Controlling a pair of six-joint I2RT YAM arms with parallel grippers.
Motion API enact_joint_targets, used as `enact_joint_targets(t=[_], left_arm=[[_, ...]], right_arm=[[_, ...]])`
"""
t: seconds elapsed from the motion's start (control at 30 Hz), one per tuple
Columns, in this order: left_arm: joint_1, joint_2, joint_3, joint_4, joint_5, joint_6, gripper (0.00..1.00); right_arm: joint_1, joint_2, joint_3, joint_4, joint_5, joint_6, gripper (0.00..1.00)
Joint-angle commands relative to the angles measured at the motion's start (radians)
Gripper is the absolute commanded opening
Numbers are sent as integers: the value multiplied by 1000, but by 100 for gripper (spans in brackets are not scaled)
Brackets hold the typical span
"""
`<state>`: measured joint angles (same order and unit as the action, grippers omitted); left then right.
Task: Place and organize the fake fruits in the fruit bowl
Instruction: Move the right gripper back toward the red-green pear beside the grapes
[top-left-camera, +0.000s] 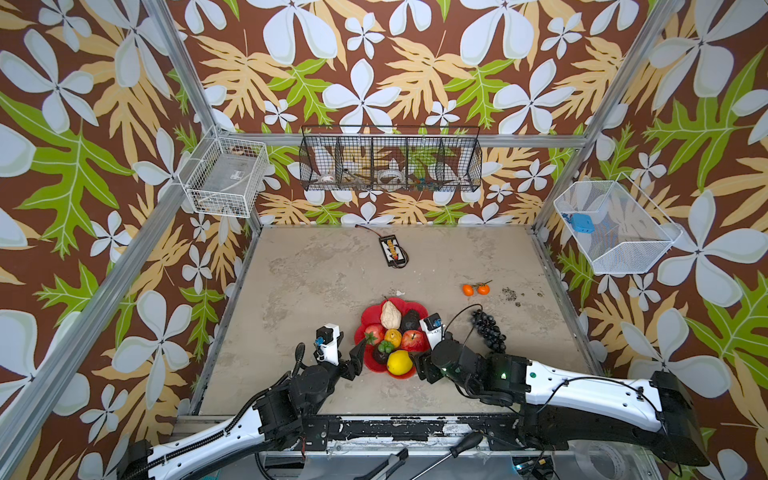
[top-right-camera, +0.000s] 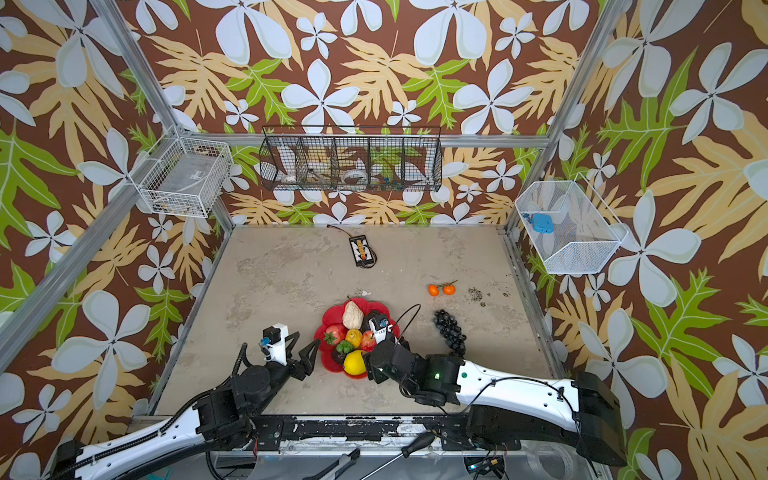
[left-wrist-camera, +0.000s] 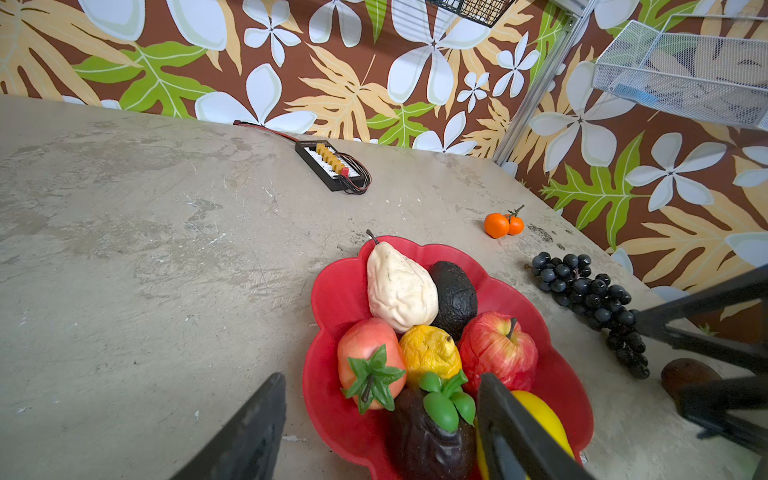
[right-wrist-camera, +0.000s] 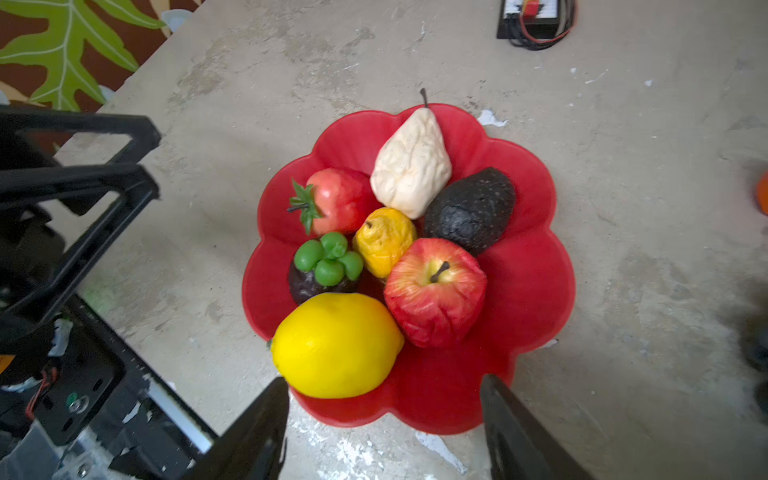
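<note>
Right wrist view looks down on the fruit bowl (right-wrist-camera: 528, 291), set on the table (right-wrist-camera: 623, 166) straight ahead of the right gripper (right-wrist-camera: 382, 384), whose jaws stand spread and empty at its near rim. Inside lie a lemon (right-wrist-camera: 336, 345) nearest the jaws, long axis crosswise to them, then an apple (right-wrist-camera: 436, 291), an avocado (right-wrist-camera: 471, 210), a dark green-leaved fruit (right-wrist-camera: 324, 270), a red fruit with green calyx (right-wrist-camera: 336, 199), and a pear (right-wrist-camera: 411, 166) farthest off, stem pointing away. The left gripper (left-wrist-camera: 380, 378), likewise spread and empty, hovers at the bowl's opposite edge. A grape bunch (top-left-camera: 488, 330) and two oranges (top-left-camera: 476, 289) lie outside the bowl, off the right gripper's outer side.
</note>
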<state>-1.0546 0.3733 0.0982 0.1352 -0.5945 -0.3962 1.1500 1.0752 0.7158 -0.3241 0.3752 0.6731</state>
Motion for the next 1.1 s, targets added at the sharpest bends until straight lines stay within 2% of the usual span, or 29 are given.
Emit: enact_joint_targets(t=[0.0, 0.13, 0.23, 0.3, 0.37, 0.43, 0.53, 0.67, 0.8, 1.07], left_arm=[[1, -7, 9, 25, 4, -11, 74], [0, -20, 46, -16, 11, -36, 74], [1, -34, 57, -34, -8, -27, 74], [0, -52, 48, -34, -15, -17, 75], [0, -77, 35, -41, -20, -14, 75], [0, -107, 21, -55, -24, -19, 75], [0, -151, 9, -68, -30, -23, 76], [0, -189, 14, -89, -38, -18, 76], [0, -218, 17, -113, -38, -23, 77], [1, -265, 18, -135, -37, -32, 77]], right_arm=[[-90, -40, -3, -78, 22, 13, 73], [-243, -149, -22, -144, 16, -2, 73], [-420, -203, -48, -224, -12, 18, 72], [-522, -235, -71, -267, -33, 50, 72], [-584, -267, -92, -325, 5, 114, 72], [-595, -294, -110, -392, 86, 226, 72], [-596, -288, -125, -500, 145, 396, 71], [-596, -214, -125, -614, 133, 577, 71], [-596, -161, -129, -689, 95, 683, 73], [-600, -218, -183, -675, 30, 770, 76]])
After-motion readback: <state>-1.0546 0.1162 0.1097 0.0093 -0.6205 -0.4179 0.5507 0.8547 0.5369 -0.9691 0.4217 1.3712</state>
